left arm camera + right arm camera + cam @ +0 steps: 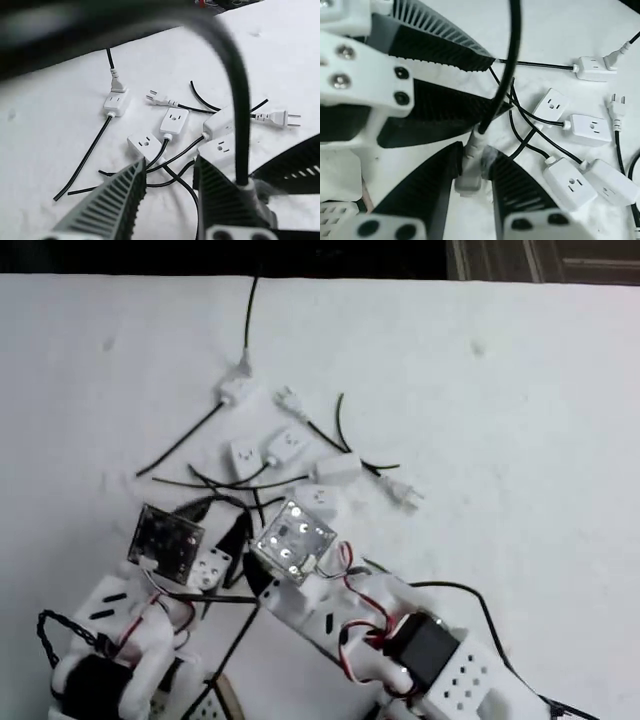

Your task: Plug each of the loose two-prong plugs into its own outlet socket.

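Left arm (pixel 120 640) sat at the near edge of the surface (pixel 520 390), toward the left corner. Left end effector (pixel 170 160) was wide, nothing between its fingers, tips pointing at the socket cluster.

Right arm (pixel 420 650) sat at the near edge just beside it. Right end effector (pixel 475 150) was narrow, holding a held plug (pixel 469 172): white body pinched between both fingers, black cord (pixel 507 60) rising out of the grip. The left end effector's tips were just beside it.

The cluster lay left of centre:
- filled socket (pixel 238 390), nearest the far edge, with a plug from the far-edge cable already seated
- socket 1 (pixel 245 453) and socket 2 (pixel 287 443), side by side, faces up
- plug A (pixel 288 398), loose, flat, just right of the filled socket
- socket 3 (pixel 318 498), closest to the end effectors, face up
- socket 4 (pixel 340 467), just beyond socket 3
- plug B (pixel 405 492), loose, farthest right, prongs toward the right edge
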Robot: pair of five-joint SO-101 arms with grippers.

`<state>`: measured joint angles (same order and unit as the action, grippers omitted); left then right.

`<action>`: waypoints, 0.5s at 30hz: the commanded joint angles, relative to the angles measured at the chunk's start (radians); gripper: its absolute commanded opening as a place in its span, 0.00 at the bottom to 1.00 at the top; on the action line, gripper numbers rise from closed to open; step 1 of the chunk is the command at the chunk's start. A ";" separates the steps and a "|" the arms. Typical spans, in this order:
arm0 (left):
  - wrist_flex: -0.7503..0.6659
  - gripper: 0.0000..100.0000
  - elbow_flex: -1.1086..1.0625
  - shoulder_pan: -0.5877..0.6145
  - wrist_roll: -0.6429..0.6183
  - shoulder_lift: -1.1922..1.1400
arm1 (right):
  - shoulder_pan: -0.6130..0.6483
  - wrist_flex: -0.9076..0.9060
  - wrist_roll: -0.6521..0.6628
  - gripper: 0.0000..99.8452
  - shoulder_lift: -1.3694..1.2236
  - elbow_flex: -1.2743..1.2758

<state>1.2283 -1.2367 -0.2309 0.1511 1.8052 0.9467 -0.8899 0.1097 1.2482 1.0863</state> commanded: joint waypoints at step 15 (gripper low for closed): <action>0.077 0.17 0.017 -0.171 0.167 0.012 | 0.019 0.022 -0.003 0.02 0.002 0.034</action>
<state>1.3019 -1.2352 -0.3736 0.3122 1.8159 0.9544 -0.8915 0.1112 1.2436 1.1324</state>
